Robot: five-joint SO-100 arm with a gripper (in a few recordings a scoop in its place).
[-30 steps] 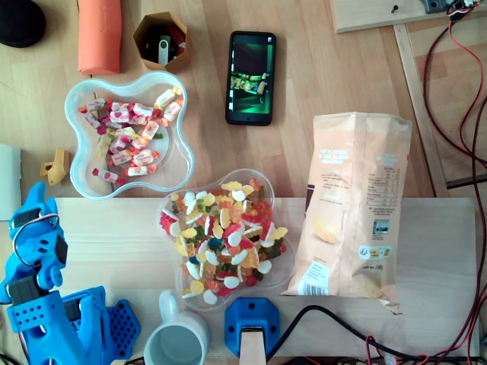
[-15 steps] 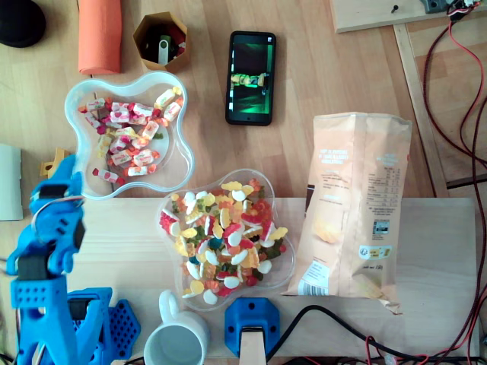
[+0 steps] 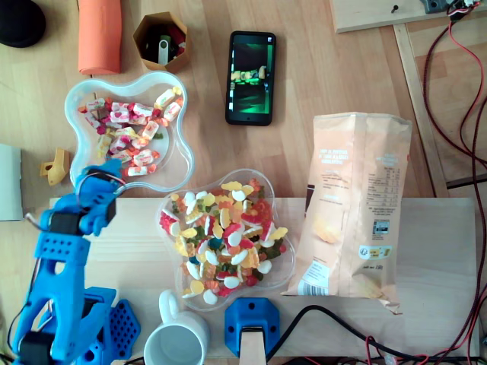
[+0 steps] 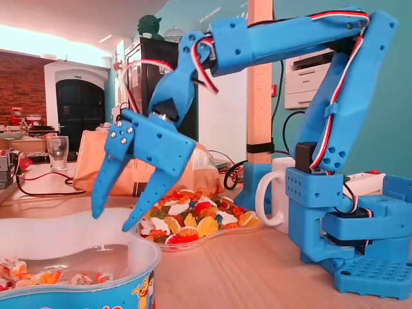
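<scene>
**Poised over the sweet bowl, nothing gripped**

Hangs with the gripper (image 4: 113, 219) tipped downward just above the near rim of the clover-shaped bowl (image 3: 169, 163), at that bowl's lower left edge in the overhead view. Holds the fingers (image 4: 105, 180) partly open, with nothing between them. Touches neither rim nor contents, as far as the fixed view tells.

Finds the wrapped sweets (image 3: 128, 138) heaped inside the bowl, mostly toward its middle and far side. Leaves the dish of gummies (image 3: 225, 236) just to the right on the worktop (image 3: 434, 243), the mug (image 3: 176, 344) beside the arm's base, and the crisp bag (image 3: 358, 205) farther right.

Reads as an approach step: positioned, not yet lowered. Calls, for any next move, for a drop past the rim toward the pile, with fingers left apart until astride one wrapper, then a gentle squeeze. Risks clipping the rim or nudging the light bowl, given how near the edge the tips stand.
</scene>
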